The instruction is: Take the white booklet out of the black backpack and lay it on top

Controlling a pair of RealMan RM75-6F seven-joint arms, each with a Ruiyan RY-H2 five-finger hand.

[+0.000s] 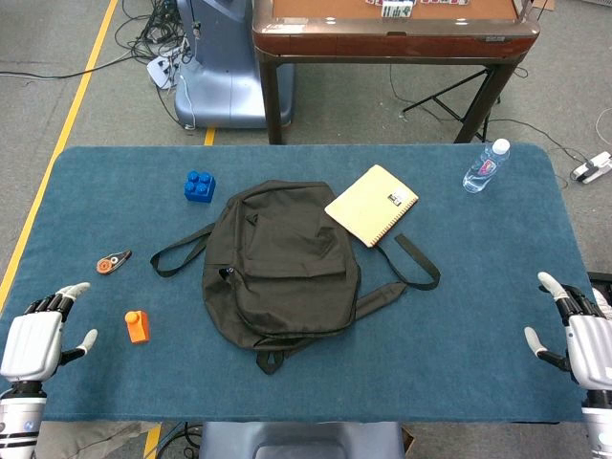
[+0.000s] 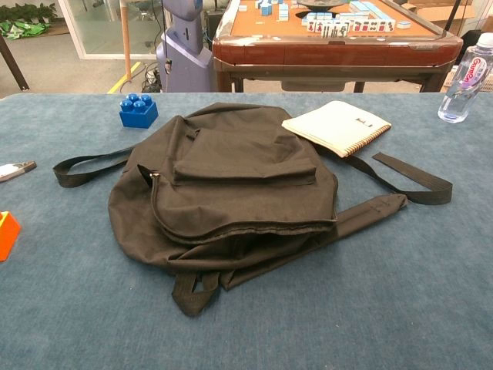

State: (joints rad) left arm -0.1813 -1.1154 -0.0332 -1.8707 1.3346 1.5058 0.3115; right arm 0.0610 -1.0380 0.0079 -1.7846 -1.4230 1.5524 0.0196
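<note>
Both hands sit at the bench's near edge, well apart from the black backpack point(image 1: 279, 263): left hand point(image 1: 36, 337) off its near-left side, right hand point(image 1: 581, 339) off its near-right side, fingers spread and empty. White booklet point(image 1: 372, 205) lies outside the backpack at its far-right corner, overlapping the edge and a strap. Judged: extraction done; placement looks incomplete. Next move calls for the right hand to reach in and shift the booklet squarely onto the backpack's top.
</note>
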